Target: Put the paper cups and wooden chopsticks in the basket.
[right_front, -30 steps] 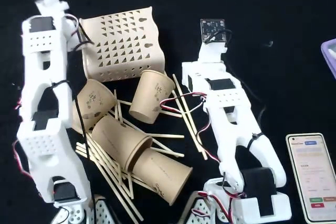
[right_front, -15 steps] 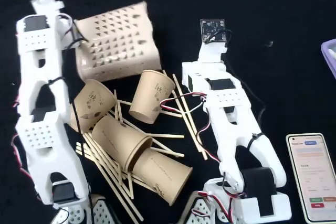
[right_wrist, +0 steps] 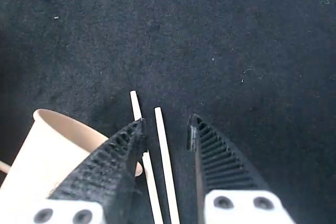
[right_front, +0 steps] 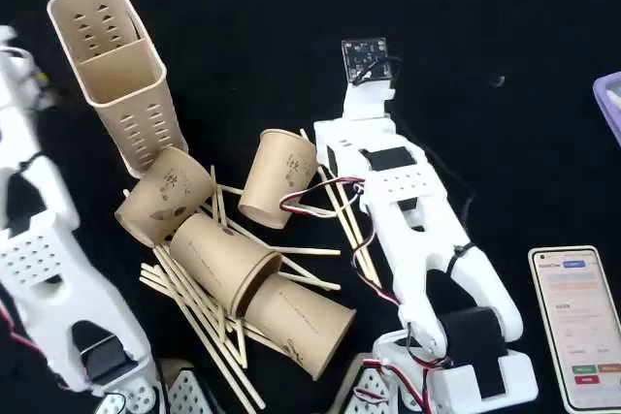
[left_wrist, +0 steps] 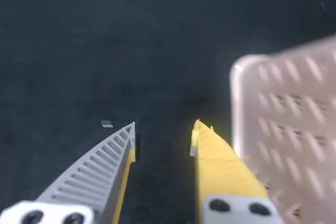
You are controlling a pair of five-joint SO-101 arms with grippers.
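Note:
The tan perforated basket (right_front: 121, 84) stands on end at the back left, its open mouth (right_front: 95, 18) upward. Several paper cups lie on their sides in the middle: one (right_front: 281, 176) beside the right arm, one (right_front: 165, 196) at the basket's foot, two (right_front: 223, 259) (right_front: 296, 322) nearer the front. Wooden chopsticks (right_front: 194, 307) are scattered under and between them. My left gripper (left_wrist: 164, 127) is open over bare cloth, with the basket (left_wrist: 289, 129) just beside it. My right gripper (right_wrist: 165, 124) is open, low over the ends of two chopsticks (right_wrist: 165, 161), with a cup (right_wrist: 47, 156) alongside.
The table is covered with black cloth (right_front: 505, 143). A phone (right_front: 577, 322) lies at the front right. A purple object (right_front: 609, 104) shows at the right edge. The left arm (right_front: 39, 249) stands along the left edge, and the right arm (right_front: 417, 230) runs down the middle right.
The basket has gone from lying on its side to standing on end at the back left. The left arm swung out to the left edge. The right arm shifted slightly left.

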